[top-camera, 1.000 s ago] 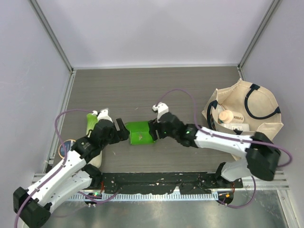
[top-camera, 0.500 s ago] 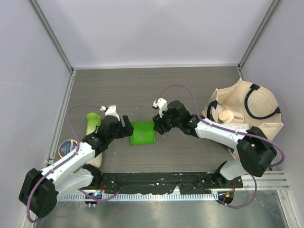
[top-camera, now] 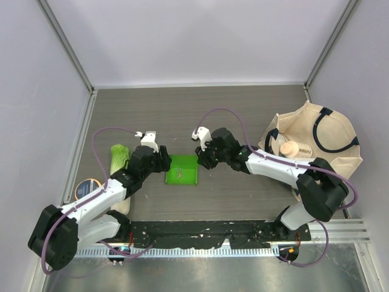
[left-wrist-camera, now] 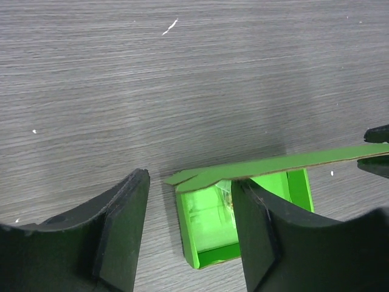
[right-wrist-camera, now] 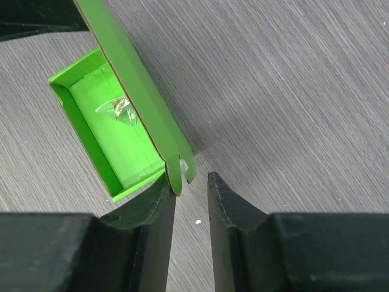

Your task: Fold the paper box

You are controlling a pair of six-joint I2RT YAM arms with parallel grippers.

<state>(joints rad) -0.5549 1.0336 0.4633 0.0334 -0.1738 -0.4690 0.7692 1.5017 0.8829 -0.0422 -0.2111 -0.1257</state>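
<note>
The paper box (top-camera: 182,170) is a bright green tray lying mid-table, and its lid flap (left-wrist-camera: 273,165) stands up along the far edge. A scrap of clear plastic (right-wrist-camera: 119,108) lies inside the tray. My left gripper (top-camera: 160,159) is at the lid's left end. It is open (left-wrist-camera: 191,210), the lid's corner lies between its fingers, and the right finger (left-wrist-camera: 261,231) is close to the flap. My right gripper (top-camera: 203,157) is at the lid's right end. Its jaws (right-wrist-camera: 189,180) stand narrow but apart, and the lid's tab (right-wrist-camera: 176,164) rests against the left finger (right-wrist-camera: 152,225).
A beige tote bag (top-camera: 331,159) holding a bottle (top-camera: 290,149) stands at the right. A pale-green cabbage (top-camera: 119,159) and a round tin (top-camera: 87,188) lie at the left, beside my left arm. Grey walls enclose the table on three sides.
Both grippers stayed near the lid's ends, the left moving slightly toward the far edge. Both sets of jaws narrowed, the right more than the left.
</note>
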